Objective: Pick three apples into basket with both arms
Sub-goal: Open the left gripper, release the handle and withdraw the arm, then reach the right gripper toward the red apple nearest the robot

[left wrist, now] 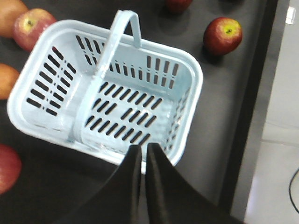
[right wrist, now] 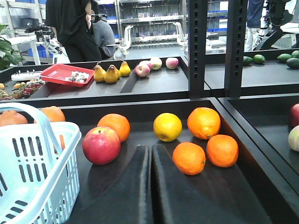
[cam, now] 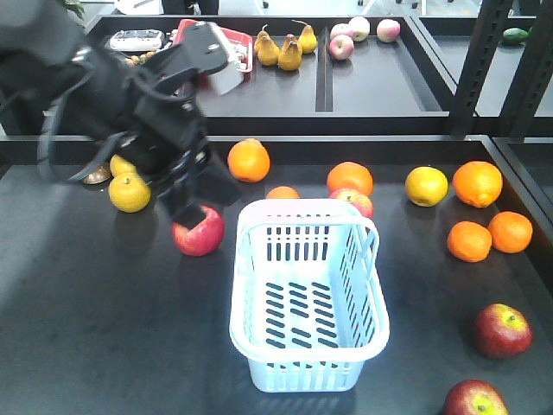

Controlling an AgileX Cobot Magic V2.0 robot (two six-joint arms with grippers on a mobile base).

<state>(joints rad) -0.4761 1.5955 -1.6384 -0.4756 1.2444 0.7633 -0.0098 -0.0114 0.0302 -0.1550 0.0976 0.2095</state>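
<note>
"Seen from the front, what lies nearest?"

"The first apple [cam: 473,401] at the near right edge of the table [cam: 104,346], and the second apple [cam: 501,329] just beyond it. Both are well apart from the basket [cam: 304,353], which stands mid-table."

"The left gripper [left wrist: 141,148]?"

"Left of the basket, fingers together, gripping nothing. In the front view its tip overlaps the third apple [cam: 200,233], which rests on the table."

"The right gripper [right wrist: 150,148]?"

"Fingers together too — low over the table, right of the basket."

"Farther back?"

"The fourth apple [cam: 354,201] just behind the basket — then oranges [cam: 249,160], and pears [cam: 289,54] on the far shelf [cam: 285,99]."
</note>
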